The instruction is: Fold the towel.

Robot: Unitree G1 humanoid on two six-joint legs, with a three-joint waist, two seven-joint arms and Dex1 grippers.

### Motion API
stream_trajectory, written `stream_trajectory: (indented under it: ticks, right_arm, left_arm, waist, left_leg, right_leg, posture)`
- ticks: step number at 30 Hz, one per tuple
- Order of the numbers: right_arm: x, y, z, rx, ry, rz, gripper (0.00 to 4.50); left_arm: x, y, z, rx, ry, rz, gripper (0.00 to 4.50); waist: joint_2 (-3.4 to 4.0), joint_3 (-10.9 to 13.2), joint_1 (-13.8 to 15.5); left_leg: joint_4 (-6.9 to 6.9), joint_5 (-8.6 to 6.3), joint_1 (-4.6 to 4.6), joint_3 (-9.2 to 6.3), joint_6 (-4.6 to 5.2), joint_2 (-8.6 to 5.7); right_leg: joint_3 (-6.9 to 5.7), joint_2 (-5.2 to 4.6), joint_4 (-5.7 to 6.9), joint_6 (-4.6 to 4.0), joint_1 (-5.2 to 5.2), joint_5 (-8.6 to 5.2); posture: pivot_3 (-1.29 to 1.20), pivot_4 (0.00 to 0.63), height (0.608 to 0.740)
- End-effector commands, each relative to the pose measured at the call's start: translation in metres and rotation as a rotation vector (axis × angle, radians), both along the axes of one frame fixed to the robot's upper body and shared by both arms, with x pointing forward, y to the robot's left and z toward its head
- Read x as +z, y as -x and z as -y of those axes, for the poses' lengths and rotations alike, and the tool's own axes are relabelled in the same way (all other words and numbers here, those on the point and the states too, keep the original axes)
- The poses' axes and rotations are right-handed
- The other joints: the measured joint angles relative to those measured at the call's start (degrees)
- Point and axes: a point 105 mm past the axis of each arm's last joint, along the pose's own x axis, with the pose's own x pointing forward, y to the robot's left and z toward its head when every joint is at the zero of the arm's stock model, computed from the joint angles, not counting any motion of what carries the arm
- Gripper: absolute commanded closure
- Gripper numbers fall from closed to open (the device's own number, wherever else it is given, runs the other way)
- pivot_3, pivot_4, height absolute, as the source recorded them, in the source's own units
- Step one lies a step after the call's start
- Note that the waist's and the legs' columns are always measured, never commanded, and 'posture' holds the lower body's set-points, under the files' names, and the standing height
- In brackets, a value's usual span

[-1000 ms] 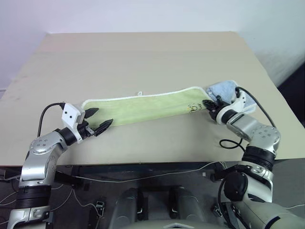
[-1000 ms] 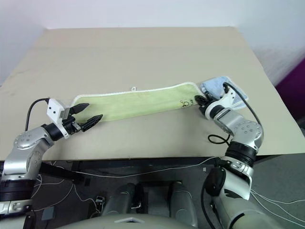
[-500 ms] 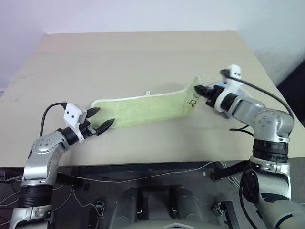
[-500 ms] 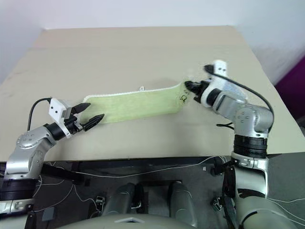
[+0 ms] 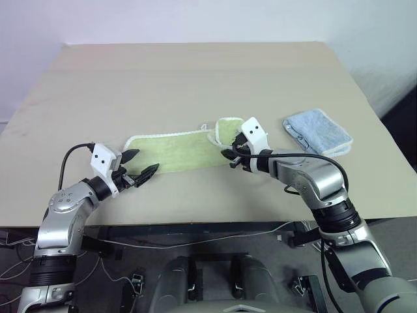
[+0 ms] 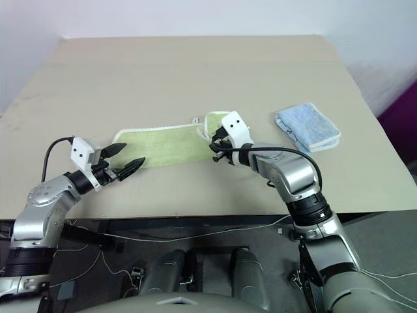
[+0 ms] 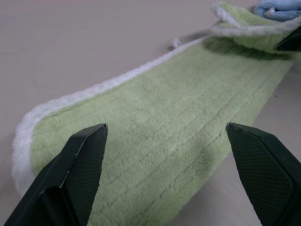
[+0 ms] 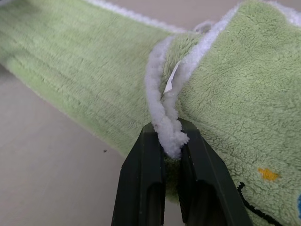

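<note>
Pinching the towel's (image 5: 176, 151) corded white edge, the right gripper (image 8: 170, 141) is sitting with its fingers pressed together on the doubled-over end, near the middle of the table (image 5: 195, 78) and a bit toward its front edge. That end is being held folded back over the rest of the towel, showing as a small raised green flap (image 5: 226, 128) just beside the gripper. The remainder is lying flat, stretching toward the table's left side, roughly parallel to the front edge. The left gripper (image 5: 139, 173) is hanging at the towel's left end with fingers (image 7: 80, 162) spread wide, one over each side of the cloth, gripping nothing. A folded light-blue towel (image 5: 317, 131) is lying well apart, near the table's right edge.
</note>
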Motion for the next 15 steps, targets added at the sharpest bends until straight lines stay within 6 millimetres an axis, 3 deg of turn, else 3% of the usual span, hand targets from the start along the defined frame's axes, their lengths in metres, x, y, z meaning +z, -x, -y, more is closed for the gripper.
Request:
stream_trajectory:
  ticks: [1,8,12,15]
  right_arm:
    - [0.014,0.003,-0.005,0.037,-0.063,0.038,3.7]
    - [0.035,0.015,0.004,0.093,-0.156,0.059,1.46]
    - [0.055,0.007,0.02,0.053,-0.2,0.149,0.14]
    - [0.059,-0.01,0.032,-0.013,-0.218,0.189,0.25]
  left_arm:
    - [0.012,0.005,0.002,-0.004,0.014,0.044,0.29]
    - [0.021,0.019,0.0,0.053,0.194,0.034,0.29]
    - [0.03,0.029,-0.005,0.143,0.408,0.012,0.29]
    - [0.028,0.036,-0.009,0.245,0.592,-0.036,0.29]
  waist:
    - [0.0,0.0,-0.03]
    - [0.0,0.0,0.0]
    - [0.0,0.0,0.02]
    - [-0.01,0.0,0.0]
  left_leg:
    - [0.0,0.0,0.0,0.0,0.0,0.0]
    - [0.0,-0.02,-0.06,-0.05,-0.02,0.0]
    - [0.0,-0.07,-0.07,-0.08,-0.1,0.0]
    - [0.0,-0.05,-0.07,-0.11,-0.08,-0.01]
  right_leg:
    - [0.0,0.0,0.0,0.0,-0.01,0.0]
    - [0.02,-0.06,-0.02,-0.01,-0.05,0.0]
    - [0.03,-0.07,-0.04,-0.01,-0.04,0.0]
    - [0.01,-0.07,-0.06,0.0,-0.01,0.0]
  posture:
    - [0.0,0.15,0.74]
    - [0.0,0.15,0.74]
    - [0.0,0.15,0.74]
    - [0.0,0.15,0.74]
